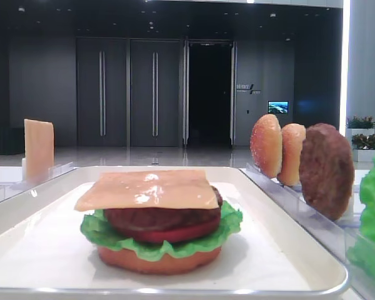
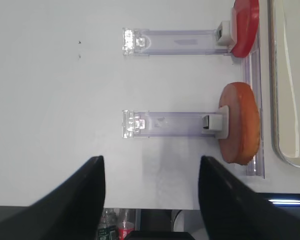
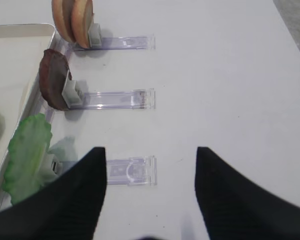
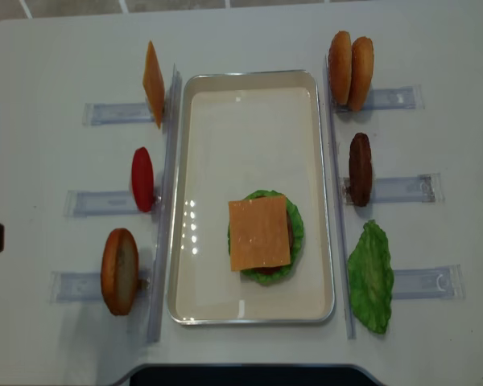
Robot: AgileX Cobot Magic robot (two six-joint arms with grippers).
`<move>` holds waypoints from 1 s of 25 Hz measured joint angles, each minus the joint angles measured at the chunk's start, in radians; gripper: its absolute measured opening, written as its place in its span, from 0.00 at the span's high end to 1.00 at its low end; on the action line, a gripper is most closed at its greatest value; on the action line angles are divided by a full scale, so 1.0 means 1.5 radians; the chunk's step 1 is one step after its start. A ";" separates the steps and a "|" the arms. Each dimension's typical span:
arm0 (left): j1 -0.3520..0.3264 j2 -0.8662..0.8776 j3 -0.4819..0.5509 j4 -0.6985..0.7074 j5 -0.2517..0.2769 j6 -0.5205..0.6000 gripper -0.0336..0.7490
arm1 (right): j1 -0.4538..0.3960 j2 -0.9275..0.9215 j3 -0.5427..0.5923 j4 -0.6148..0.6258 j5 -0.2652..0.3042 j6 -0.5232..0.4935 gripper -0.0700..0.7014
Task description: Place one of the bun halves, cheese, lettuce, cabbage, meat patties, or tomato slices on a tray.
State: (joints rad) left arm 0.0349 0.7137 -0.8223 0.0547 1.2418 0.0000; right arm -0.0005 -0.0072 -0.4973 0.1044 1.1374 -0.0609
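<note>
Cheese (image 4: 259, 232) lies flat atop the stack, edges along the tray (image 4: 205, 201); both pincers gape empty.

The cheese (image 1: 147, 189) on the stack looks glossy and smooth, and the white tray (image 1: 312, 250) has a shiny rim. The meat patty (image 1: 327, 170) looks grainy and matt, in clear plastic racks (image 3: 122, 99).

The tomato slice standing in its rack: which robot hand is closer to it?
Left. The left hand hovers near the tomato slice; the right hand is beyond the tray's opposite side.
</note>
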 joint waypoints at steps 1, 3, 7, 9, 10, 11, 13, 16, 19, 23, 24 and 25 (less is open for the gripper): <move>0.000 -0.025 0.010 0.000 0.001 0.000 0.38 | 0.000 0.000 0.000 0.000 0.000 0.000 0.38; 0.000 -0.066 0.031 0.000 0.002 0.000 0.38 | 0.000 0.000 0.000 0.000 0.000 0.000 0.38; 0.000 -0.143 0.067 0.000 0.004 0.000 0.38 | 0.000 0.000 0.000 0.000 0.000 0.000 0.38; 0.000 -0.175 0.085 0.000 0.004 0.000 0.38 | 0.000 0.000 0.000 0.000 0.000 0.000 0.38; 0.000 -0.192 0.095 -0.001 0.004 0.000 0.38 | 0.000 0.000 0.000 0.000 0.000 0.000 0.38; 0.000 -0.209 0.103 -0.002 0.004 0.000 0.38 | 0.000 0.000 0.000 0.000 0.000 0.000 0.38; 0.000 -0.240 0.124 -0.004 0.005 0.000 0.38 | 0.000 0.000 0.000 0.000 0.000 0.000 0.38; 0.000 -0.287 0.148 -0.010 0.006 0.000 0.38 | 0.000 0.000 0.000 0.000 0.000 0.000 0.38; 0.000 -0.338 0.169 -0.024 0.004 0.000 0.38 | 0.000 0.000 0.000 0.000 0.000 0.000 0.38; 0.000 -0.393 0.187 -0.036 -0.003 0.000 0.38 | 0.000 0.000 0.000 0.000 0.000 0.000 0.38; 0.000 -0.404 0.190 -0.041 -0.008 0.000 0.38 | 0.000 0.000 0.000 0.000 0.000 0.000 0.38; 0.000 -0.416 0.193 -0.043 -0.015 0.004 0.38 | 0.000 0.000 0.000 0.000 0.000 0.000 0.38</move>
State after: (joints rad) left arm 0.0349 0.0895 -0.5333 -0.0096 1.2200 0.0066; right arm -0.0005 -0.0072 -0.4973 0.1044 1.1374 -0.0609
